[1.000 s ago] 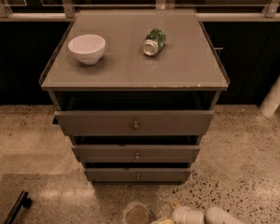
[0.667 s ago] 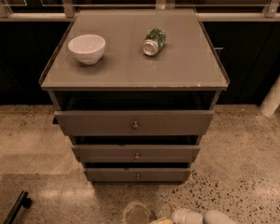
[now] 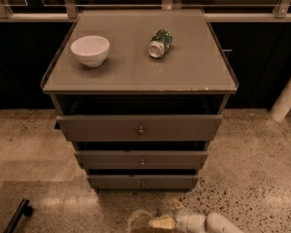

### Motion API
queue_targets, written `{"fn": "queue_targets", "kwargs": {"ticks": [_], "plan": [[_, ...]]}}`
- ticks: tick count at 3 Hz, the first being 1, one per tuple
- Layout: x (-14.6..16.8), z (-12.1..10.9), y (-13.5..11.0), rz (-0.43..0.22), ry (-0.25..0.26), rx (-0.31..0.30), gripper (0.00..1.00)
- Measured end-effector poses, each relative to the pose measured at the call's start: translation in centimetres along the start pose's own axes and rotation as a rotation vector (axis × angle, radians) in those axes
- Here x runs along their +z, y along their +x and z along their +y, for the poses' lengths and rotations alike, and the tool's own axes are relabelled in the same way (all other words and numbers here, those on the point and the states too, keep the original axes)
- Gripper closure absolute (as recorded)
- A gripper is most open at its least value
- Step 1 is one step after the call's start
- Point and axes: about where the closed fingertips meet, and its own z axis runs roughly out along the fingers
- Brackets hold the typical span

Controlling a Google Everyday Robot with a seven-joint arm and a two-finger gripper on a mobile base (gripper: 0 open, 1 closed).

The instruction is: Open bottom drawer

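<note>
The bottom drawer [image 3: 143,181] is the lowermost, slimmest grey-brown front of the cabinet, with a small round metal knob [image 3: 143,183]. It stands a little forward under the middle drawer [image 3: 141,159] and the wide top drawer [image 3: 139,127], which also stick out slightly. My gripper [image 3: 161,222] is at the bottom edge of the view, low over the floor in front of the cabinet, just below and right of the bottom drawer's knob, apart from it. The white arm [image 3: 211,223] comes in from the lower right.
On the cabinet top [image 3: 194,69] a white bowl [image 3: 90,50] sits at the left and a green can [image 3: 160,43] lies on its side. A white post [image 3: 286,101] stands at the right. A black part [image 3: 17,216] lies at the lower left on the speckled floor.
</note>
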Motion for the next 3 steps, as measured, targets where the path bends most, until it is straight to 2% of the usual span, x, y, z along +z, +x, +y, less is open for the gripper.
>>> {"fn": "queue_targets", "kwargs": {"ticks": [1,3], "plan": [[0.1,-0.5,-0.3,-0.008,0.007,-0.002,0.18],[0.1,-0.49,-0.3,-0.008,0.007,-0.002,0.64]]}}
